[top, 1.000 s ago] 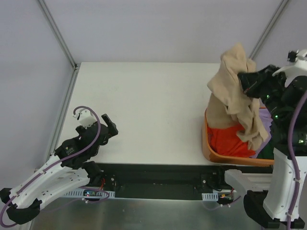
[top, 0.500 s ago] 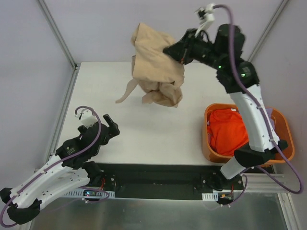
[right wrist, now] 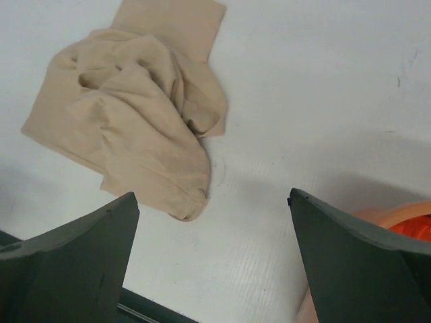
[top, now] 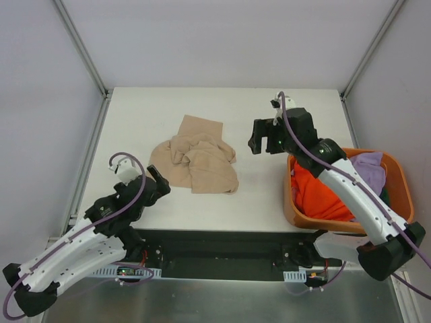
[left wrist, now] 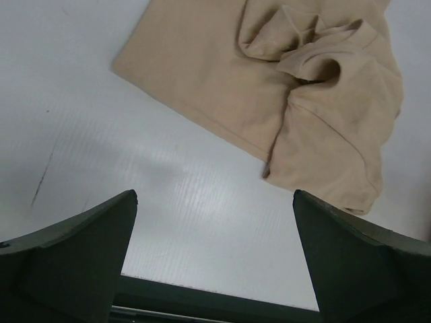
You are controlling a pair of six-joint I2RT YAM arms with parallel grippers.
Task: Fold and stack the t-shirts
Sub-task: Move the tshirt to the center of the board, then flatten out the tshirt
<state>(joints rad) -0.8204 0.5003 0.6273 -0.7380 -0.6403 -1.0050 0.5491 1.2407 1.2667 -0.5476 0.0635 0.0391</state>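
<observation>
Tan t-shirt [top: 195, 163] lies crumpled on the table [top: 148, 108]; left gripper [top: 159, 180] and right gripper [top: 256, 138] both spread wide, holding nothing; the cloth should handle light and limp; pinch its flat far corners.

No text, label, brand, number or sign legible in any view. Nothing readable on the tan t-shirt [top: 195, 161], the orange basket [top: 289, 203] or the table [top: 155, 108].

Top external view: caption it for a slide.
Crumpled tan t-shirt lies on the table; left hand and right hand open, neither touching it.
</observation>
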